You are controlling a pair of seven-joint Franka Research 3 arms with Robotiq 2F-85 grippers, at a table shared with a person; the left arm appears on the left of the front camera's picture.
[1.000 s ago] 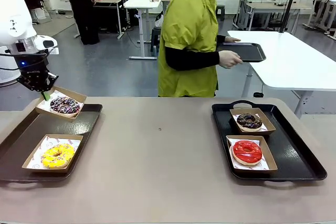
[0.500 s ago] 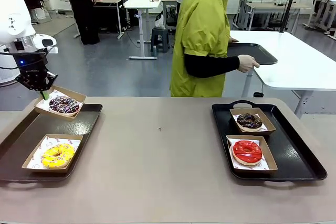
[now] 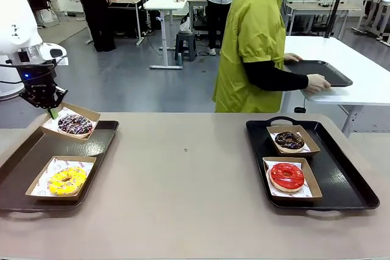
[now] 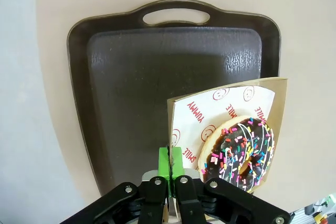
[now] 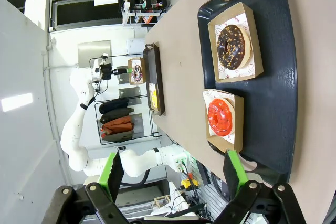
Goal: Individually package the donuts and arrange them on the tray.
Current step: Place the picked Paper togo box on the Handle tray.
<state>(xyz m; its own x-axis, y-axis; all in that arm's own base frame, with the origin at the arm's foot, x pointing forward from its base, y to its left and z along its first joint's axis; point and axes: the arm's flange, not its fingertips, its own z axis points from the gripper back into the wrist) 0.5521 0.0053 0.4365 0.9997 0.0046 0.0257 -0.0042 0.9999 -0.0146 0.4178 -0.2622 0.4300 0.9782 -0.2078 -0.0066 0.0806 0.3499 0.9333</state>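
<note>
Currently the shallow brown cardboard box (image 3: pixel 72 120) carrying the dark donut with coloured sprinkles (image 3: pixel 75 125) is held by its corner in the clamped left gripper (image 3: pixel 52 110), tilted above the far end of the dark left tray (image 3: pixel 97 144). Placement appears to be in hand; next, the box should be lowered flat beyond the yellow donut (image 3: pixel 67 180). Opposite that tray, the right gripper (image 5: pixel 173 174) hangs wide open, holding nothing.

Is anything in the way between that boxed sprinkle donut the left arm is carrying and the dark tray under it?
Nothing visible. The left gripper pinches the box holding the sprinkle donut above the far end of the left tray. The tray surface beneath looks bare; the yellow donut sits at the near end.
</note>
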